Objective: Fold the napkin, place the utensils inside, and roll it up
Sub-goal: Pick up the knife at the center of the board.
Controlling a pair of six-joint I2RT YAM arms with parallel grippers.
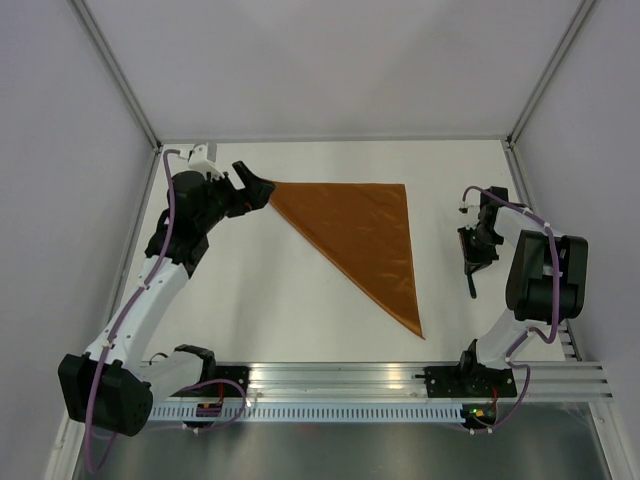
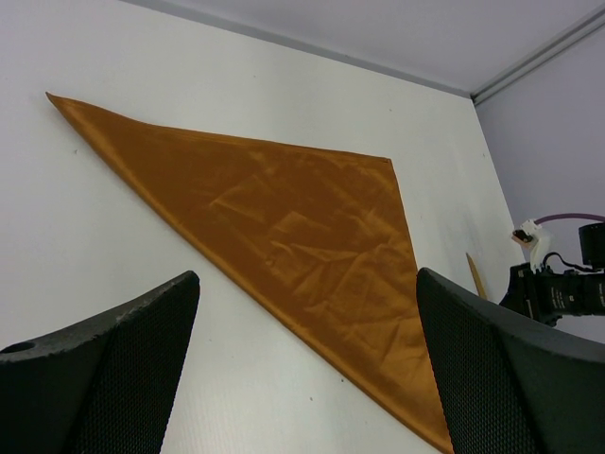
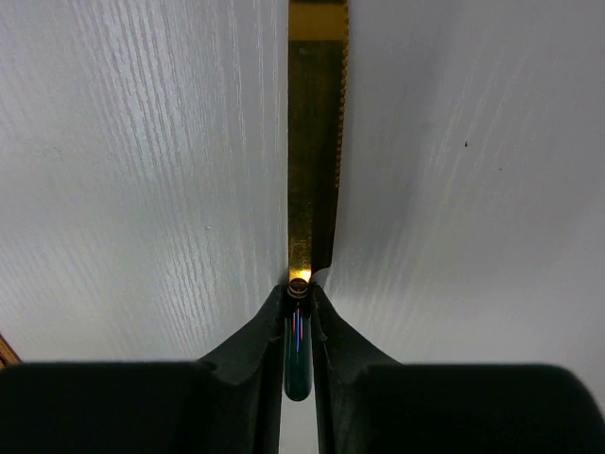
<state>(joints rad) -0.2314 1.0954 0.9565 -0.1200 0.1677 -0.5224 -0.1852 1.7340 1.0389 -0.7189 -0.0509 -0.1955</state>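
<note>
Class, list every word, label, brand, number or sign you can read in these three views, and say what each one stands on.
None. No word, label, brand, number or sign can be read in any view: the napkin, the knife and the table all show plain surfaces.

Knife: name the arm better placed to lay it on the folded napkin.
Right. The right jaws are shut on the knife, just right of the napkin. The left jaws stand open and empty at its left corner.
</note>
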